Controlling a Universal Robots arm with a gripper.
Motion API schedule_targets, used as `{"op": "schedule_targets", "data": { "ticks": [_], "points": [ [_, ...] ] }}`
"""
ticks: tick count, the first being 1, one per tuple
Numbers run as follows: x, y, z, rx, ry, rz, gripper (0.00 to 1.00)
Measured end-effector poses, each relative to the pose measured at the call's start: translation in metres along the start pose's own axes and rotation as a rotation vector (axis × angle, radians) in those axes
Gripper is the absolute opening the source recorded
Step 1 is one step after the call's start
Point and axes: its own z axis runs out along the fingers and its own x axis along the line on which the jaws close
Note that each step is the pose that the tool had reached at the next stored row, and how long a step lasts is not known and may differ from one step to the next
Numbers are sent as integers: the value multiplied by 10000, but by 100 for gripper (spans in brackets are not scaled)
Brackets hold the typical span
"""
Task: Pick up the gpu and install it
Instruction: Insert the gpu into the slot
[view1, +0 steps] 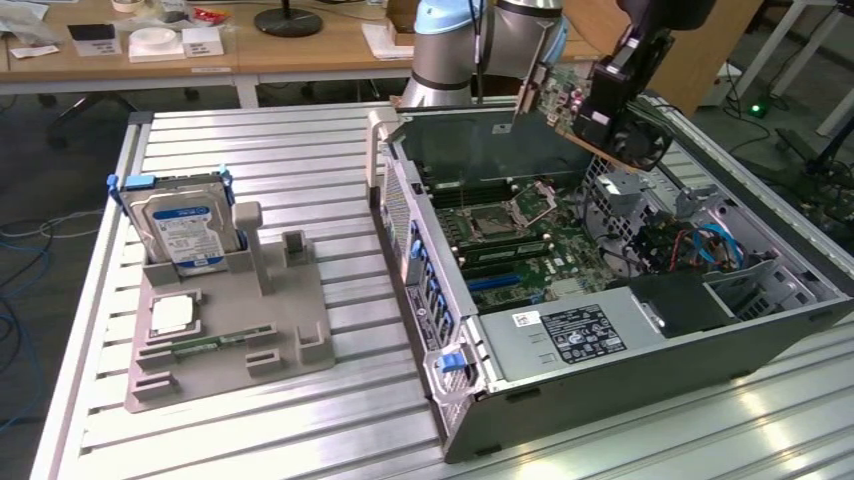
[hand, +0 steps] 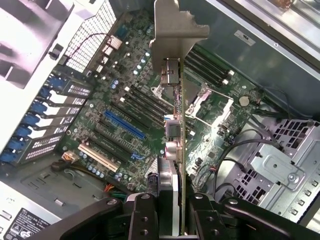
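The gpu (view1: 577, 108), a green card with a black cooler and a silver end bracket, hangs tilted in the air above the far side of the open computer case (view1: 747, 325). My gripper (view1: 617, 88) is shut on the card's upper edge. In the wrist view the gpu (hand: 176, 115) appears edge-on with its bracket pointing away, clamped between my fingers (hand: 142, 215) of the gripper (hand: 172, 217). Below it lies the motherboard (hand: 115, 100) with a blue slot (hand: 124, 125) and a white slot (hand: 97, 156). The card is clear of the board and touches no slot.
On the exterior view's left, a grey fixture (view1: 287, 300) on the slatted metal table holds a hard drive (view1: 187, 228) and a memory stick (view1: 211, 346). Inside the case are a metal drive cage (hand: 272, 170), cables (view1: 714, 245) and the power supply (view1: 574, 335). Wooden desks stand behind.
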Motion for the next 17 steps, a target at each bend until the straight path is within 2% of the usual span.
{"op": "schedule_targets", "data": {
  "ticks": [11,15,17],
  "points": [
    [21,-33,-1,-3,15,-595,28],
    [57,-90,-3,-6,34,-1389,28],
    [62,-97,-3,-7,36,-1491,28]
  ]
}}
